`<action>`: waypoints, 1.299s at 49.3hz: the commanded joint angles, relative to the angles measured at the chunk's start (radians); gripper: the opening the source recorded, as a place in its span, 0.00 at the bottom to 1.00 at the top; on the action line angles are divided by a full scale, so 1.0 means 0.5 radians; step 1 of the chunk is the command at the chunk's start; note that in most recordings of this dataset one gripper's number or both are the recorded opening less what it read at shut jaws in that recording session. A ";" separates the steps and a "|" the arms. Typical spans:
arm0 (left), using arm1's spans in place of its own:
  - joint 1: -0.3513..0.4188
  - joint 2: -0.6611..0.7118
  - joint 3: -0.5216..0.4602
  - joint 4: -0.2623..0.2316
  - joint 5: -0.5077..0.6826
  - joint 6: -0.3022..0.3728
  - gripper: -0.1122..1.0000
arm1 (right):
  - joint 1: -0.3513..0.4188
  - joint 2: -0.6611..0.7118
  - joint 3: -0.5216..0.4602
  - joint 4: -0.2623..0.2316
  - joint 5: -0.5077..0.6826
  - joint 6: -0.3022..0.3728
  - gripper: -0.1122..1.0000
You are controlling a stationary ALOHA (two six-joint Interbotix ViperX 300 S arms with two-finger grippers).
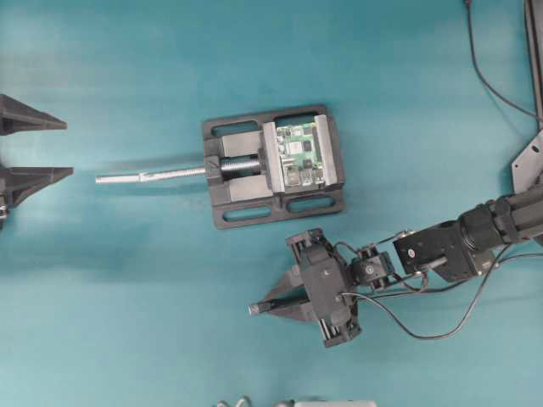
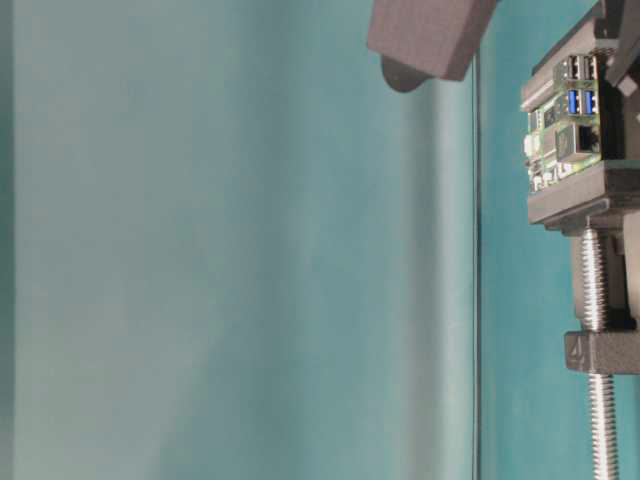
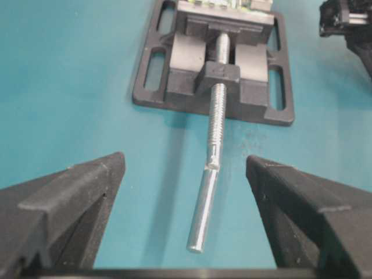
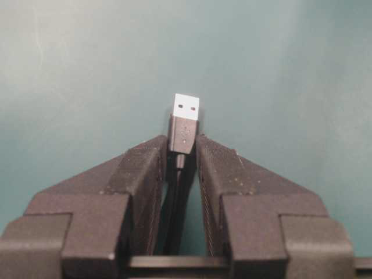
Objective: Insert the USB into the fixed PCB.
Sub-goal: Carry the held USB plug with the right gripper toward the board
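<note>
The USB, a black plug with a silver tip, sticks out ahead of my right gripper. Both fingers press its sides, and its cable runs back between them. From overhead, the right gripper lies low over the table, below the vise, with the USB pointing left. The fixed PCB is a small green board clamped in the black vise; it also shows edge-on in the table-level view. My left gripper sits at the left edge, open and empty, facing the vise.
The vise's silver screw rod reaches left toward the left gripper, its end between the open fingers' line. A thin black cable runs down the top right. The right arm's own wires loop behind its wrist.
</note>
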 commanded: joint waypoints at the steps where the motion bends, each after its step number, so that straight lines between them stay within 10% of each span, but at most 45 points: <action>1: 0.003 0.015 0.003 0.006 -0.025 -0.018 1.00 | 0.006 -0.018 -0.012 0.006 -0.009 -0.003 0.29; 10: 0.003 0.015 0.095 0.006 -0.147 -0.018 1.00 | 0.018 -0.031 -0.018 0.080 -0.074 -0.009 0.29; 19: 0.003 0.012 0.169 0.003 -0.264 -0.021 1.00 | 0.074 -0.107 -0.003 0.445 -0.178 -0.166 0.29; 53: 0.003 0.003 0.175 0.006 -0.295 -0.018 1.00 | 0.721 -0.147 -0.267 3.142 -0.887 -1.537 0.29; 64: 0.003 0.003 0.175 0.006 -0.291 -0.018 1.00 | 0.736 -0.028 -0.417 3.510 -1.313 -1.608 0.29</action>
